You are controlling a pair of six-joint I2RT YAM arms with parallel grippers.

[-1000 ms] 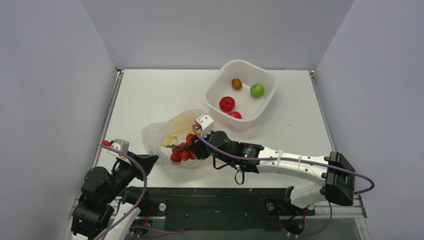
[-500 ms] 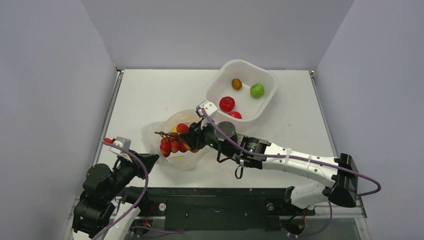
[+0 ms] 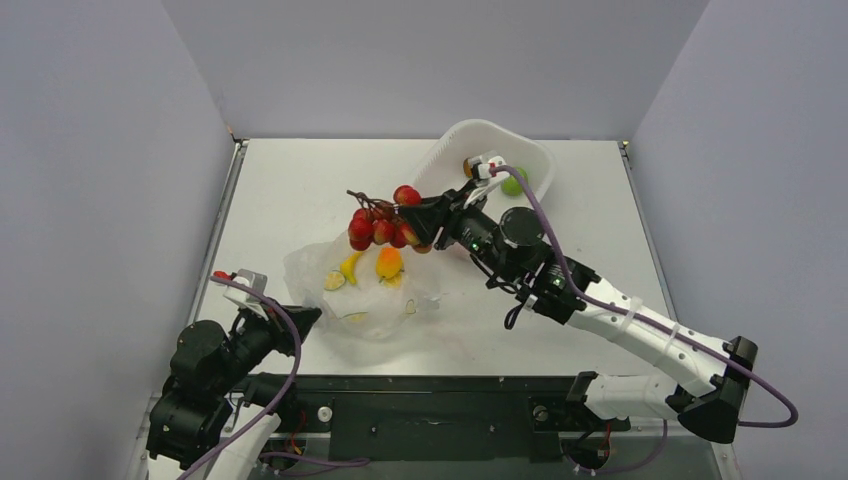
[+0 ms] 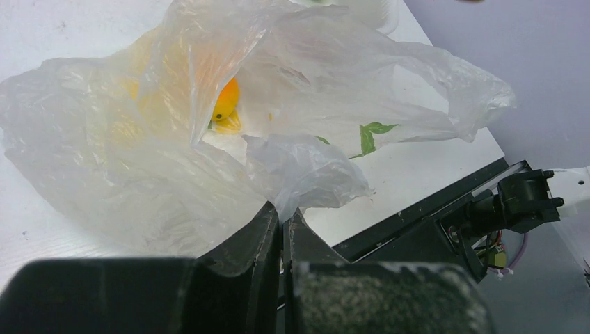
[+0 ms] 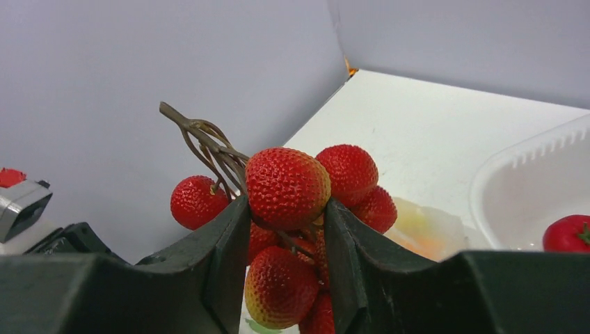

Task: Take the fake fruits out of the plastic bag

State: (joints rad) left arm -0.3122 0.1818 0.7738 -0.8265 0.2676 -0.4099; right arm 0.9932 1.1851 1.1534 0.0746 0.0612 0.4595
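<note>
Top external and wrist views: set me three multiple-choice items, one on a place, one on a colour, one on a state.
1. Relative to the thin translucent plastic bag with leaf print, the bunch of red bumpy plastic fruits on a brown stem is: A. deep inside it; B. held up outside it; C. out of every view.
2. The glossy plastic fruit showing inside the bag is: A. blue; B. green; C. orange-yellow.
3. The left end effector is: A. shut on the bag's edge; B. wide open; C. holding a fruit.

Answers: B, the right end effector grips the bunch in the air; C, its orange-yellow skin shows at the bag's mouth; A, its fingers meet with the film pinched between them.
</note>
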